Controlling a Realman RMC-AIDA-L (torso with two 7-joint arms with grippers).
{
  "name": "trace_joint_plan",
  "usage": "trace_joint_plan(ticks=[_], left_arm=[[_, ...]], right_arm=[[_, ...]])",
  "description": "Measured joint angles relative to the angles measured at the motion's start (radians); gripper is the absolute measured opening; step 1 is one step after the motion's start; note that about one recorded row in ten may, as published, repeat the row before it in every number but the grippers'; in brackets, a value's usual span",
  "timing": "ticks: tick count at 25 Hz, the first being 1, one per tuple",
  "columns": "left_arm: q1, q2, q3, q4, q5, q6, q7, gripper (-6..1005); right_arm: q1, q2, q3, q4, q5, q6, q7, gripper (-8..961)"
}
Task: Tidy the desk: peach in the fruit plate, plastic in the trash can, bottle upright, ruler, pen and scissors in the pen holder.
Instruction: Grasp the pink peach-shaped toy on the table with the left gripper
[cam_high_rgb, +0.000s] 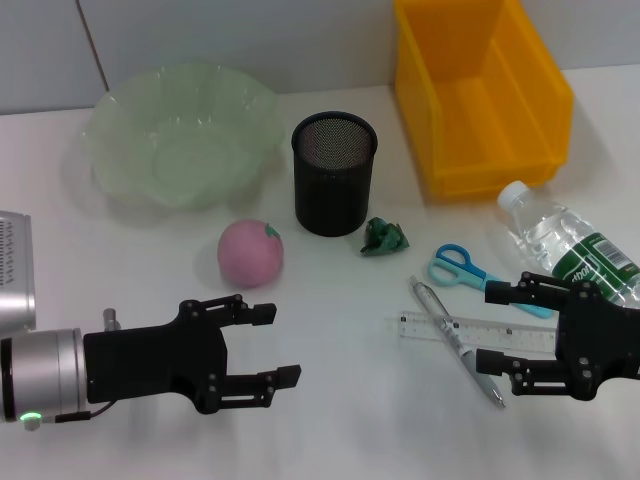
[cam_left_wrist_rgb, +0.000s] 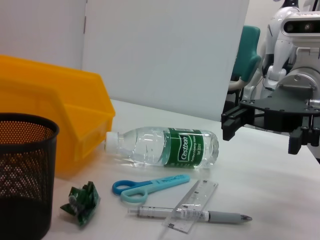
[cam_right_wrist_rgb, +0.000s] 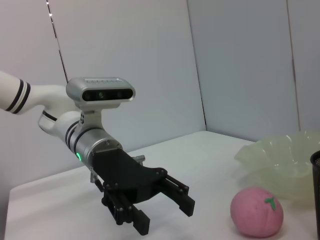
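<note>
step in hand, as judged: left gripper (cam_high_rgb: 268, 345) to pick the peach (cam_high_rgb: 251, 253) for the fruit plate (cam_high_rgb: 120, 130); nothing is sorted yet. jaws of the left gripper are spread wide and hold nothing. the peach sits beside the upper finger and well off the jaw gap, apart from both fingers, near but not touching. the plate lies farther out past the peach, the pen holder (cam_high_rgb: 334, 173) just beside the peach on the far side. to do it well: line the gap up on the fruit's middle before closing, come in low enough to take it across its widest part, and close gently since it looks soft and round and may roll out of a skewed pinch; keep clear of the pen holder on approach. right gripper (cam_high_rgb: 498, 338) also has its jaws spread and empty; it hovers over the ruler (cam_high_rgb: 450, 327) and pen (cam_high_rgb: 452, 340), whose lengths run between and under its fingertips, the scissors (cam_high_rgb: 465, 267) just ahead of the upper finger, the bottle (cam_high_rgb: 570, 249) lying on its side beside the gripper body. crumpled plastic (cam_high_rgb: 385, 237) sits well ahead of the right jaws, the yellow bin (cam_high_rgb: 480, 90) beyond it.
</note>
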Motion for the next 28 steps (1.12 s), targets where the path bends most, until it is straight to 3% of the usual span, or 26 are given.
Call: trace_joint_plan(ticks=[7, 12, 16, 24, 28], left_arm=[[-0.006, -0.001, 0.000, 0.000, -0.044, -0.025, 0.027, 800], [-0.008, -0.008, 0.029, -0.031, -0.229, -0.198, 0.144, 800], [-0.054, -0.008, 0.056, -0.116, -0.351, -0.324, 0.272, 800], [-0.092, -0.008, 0.061, -0.167, -0.361, -0.380, 0.306, 799], [-0.110, -0.008, 0.109, -0.180, -0.363, -0.462, 0.293, 799]], right_arm=[[-0.005, 0.000, 0.000, 0.000, 0.002, 0.003, 0.000, 820], [-0.006, 0.000, 0.001, 0.008, 0.004, 0.015, 0.000, 819], [-0.004, 0.000, 0.000, 0.014, 0.004, 0.017, 0.000, 819], [0.001, 0.000, 0.000, 0.017, 0.005, 0.024, 0.000, 820], [0.006, 0.000, 0.000, 0.021, 0.006, 0.031, 0.000, 820]])
